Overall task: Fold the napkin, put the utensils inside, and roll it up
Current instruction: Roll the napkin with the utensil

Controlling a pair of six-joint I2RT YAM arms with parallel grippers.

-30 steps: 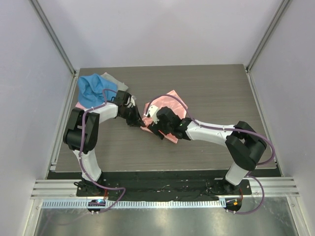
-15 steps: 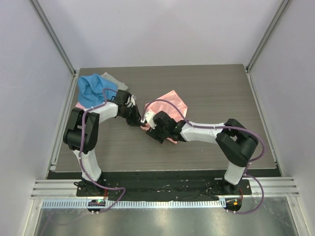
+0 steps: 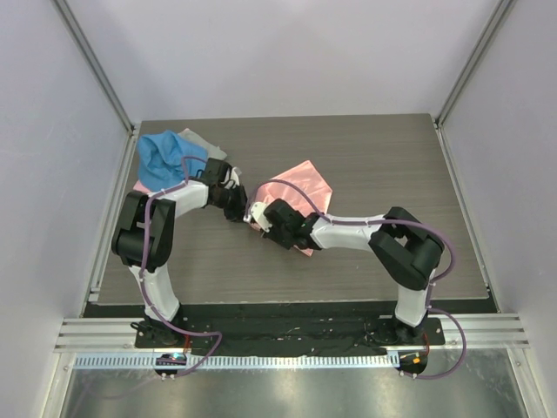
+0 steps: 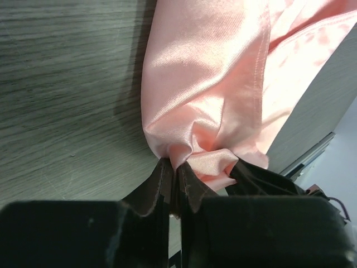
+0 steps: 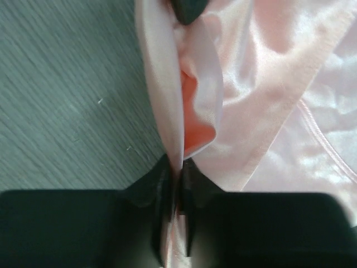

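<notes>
The napkin [image 3: 300,181] lies near the middle of the table [image 3: 392,148], creased and partly doubled over rather than flat. Its left end is gathered into a loose roll between the two arms. The left gripper [image 3: 238,211] comes in from the left. In its wrist view the jaws are pressed together on a puckered bunch of satin at the end of that roll, with the cloth spreading away from them across the wood. The right gripper [image 3: 259,218] sits just beside it at the napkin's near-left edge. Its jaws are closed almost completely, pinching a thin upright fold of the hem between them, and the fold opens into a small pocket just past the tips. A dark tip shows at the top of the right wrist view, touching the same fold, and it is the left gripper's finger. A blue cloth [image 3: 164,158] is heaped at the far-left corner with a grey cloth [image 3: 203,143] against it, both well apart from the napkin.
</notes>
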